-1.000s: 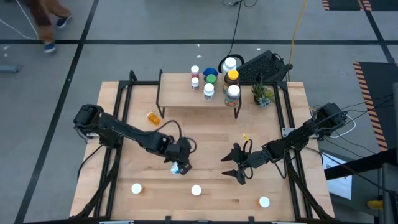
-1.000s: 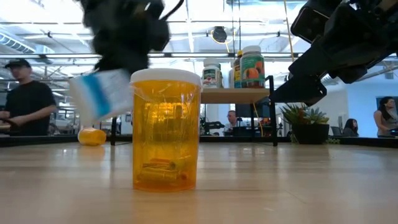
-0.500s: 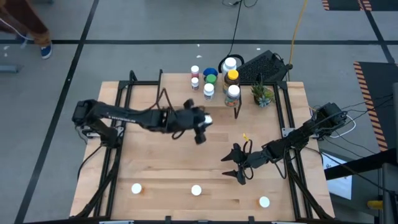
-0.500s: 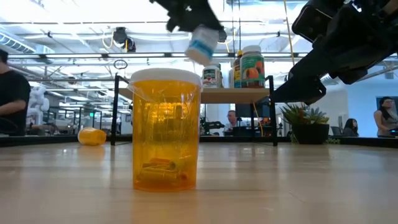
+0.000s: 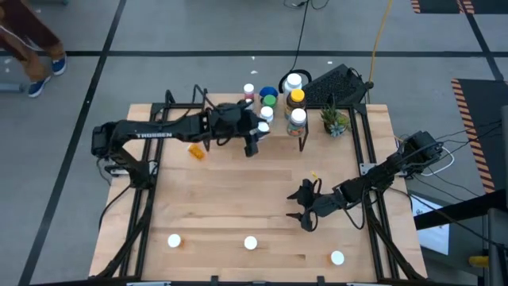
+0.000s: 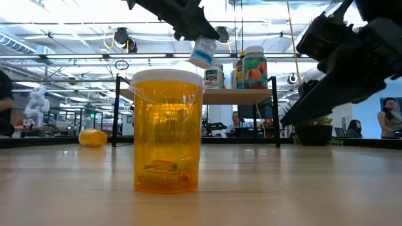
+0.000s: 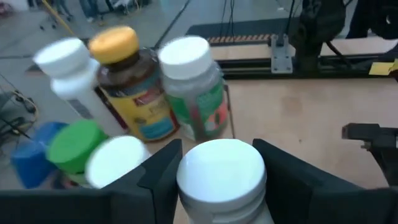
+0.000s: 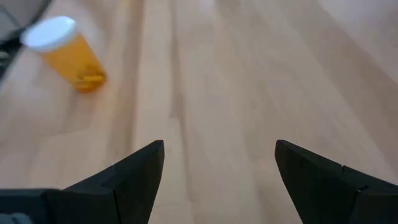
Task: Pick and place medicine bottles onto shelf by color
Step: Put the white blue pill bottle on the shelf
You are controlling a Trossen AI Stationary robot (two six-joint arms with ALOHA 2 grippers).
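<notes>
My left gripper point(image 5: 255, 133) reaches out to the shelf point(image 5: 230, 119) at the table's far side and is shut on a small white bottle with a blue label point(image 6: 202, 51) and a white cap point(image 7: 221, 169). Bottles stand on the shelf: a yellow-capped amber one point(image 7: 127, 84), a green-labelled one point(image 7: 194, 84), a white one point(image 7: 67, 63), and green-capped point(image 7: 74, 146) and blue ones point(image 7: 28, 158). My right gripper point(image 5: 305, 208) hovers open over the table's right middle. An orange bottle point(image 8: 65, 53) stands ahead of it. My left gripper pinches the white bottle between its two fingers point(image 7: 158, 171), one on each side of its cap end point(image 7: 186, 186). The bottle hangs tilted below the fingers, lifted clear, with its blue-labelled lower end point(image 6: 200, 59) above the shelf.
Three white-capped orange bottles stand near the table's near edge point(image 5: 174, 241) point(image 5: 250, 243) point(image 5: 337, 257). Another orange bottle point(image 5: 194, 149) lies on its side left of the shelf's front. A small potted plant point(image 5: 334, 121) stands right of the shelf.
My left gripper has lifted the white bottle from the table's middle and carried it up and toward the far edge, to the shelf's bottles. It stays shut on the bottle, which is now tilted high above the table.
</notes>
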